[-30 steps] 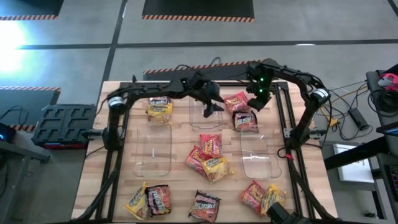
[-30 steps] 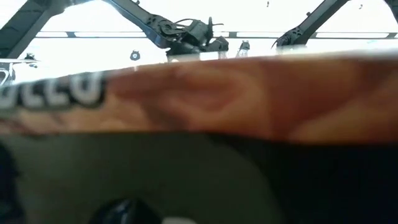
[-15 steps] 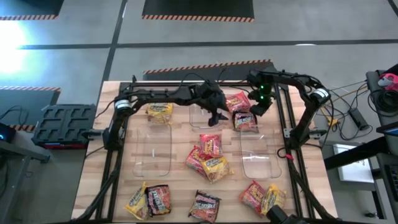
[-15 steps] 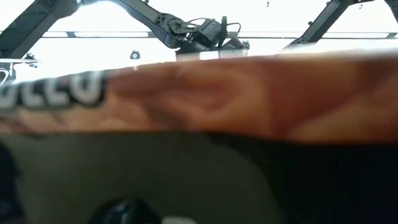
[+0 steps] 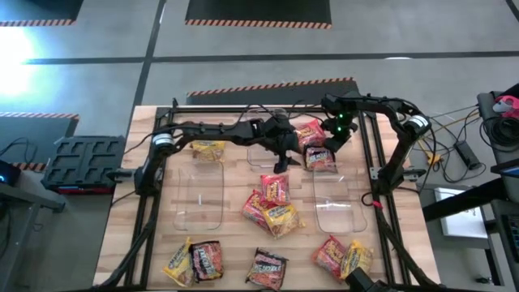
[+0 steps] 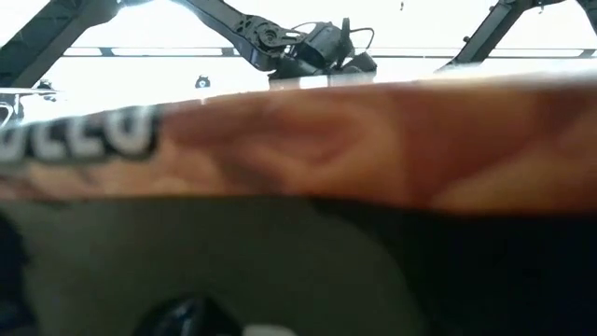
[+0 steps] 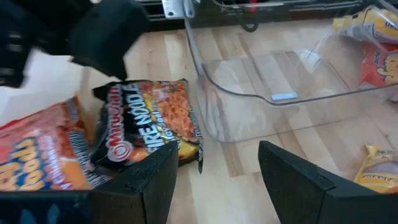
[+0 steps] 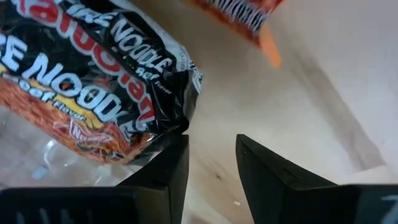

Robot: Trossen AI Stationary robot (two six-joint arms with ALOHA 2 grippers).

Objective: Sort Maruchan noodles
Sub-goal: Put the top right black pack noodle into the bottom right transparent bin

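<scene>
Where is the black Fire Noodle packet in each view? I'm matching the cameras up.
High view: black packet at the far right, by the right gripper.
Low view: not in it.
Left wrist view: left of centre.
Right wrist view: upper left.
Shared landmark: the red packet beside it.

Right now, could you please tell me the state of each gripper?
Left gripper: open, holding nothing.
Right gripper: open, empty, beside the black Fire Noodle packet.

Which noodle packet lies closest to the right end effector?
The dark Fire Noodle packet at the table's far side, just under the right end effector. A red packet lies beside it; the others lie farther off.
</scene>
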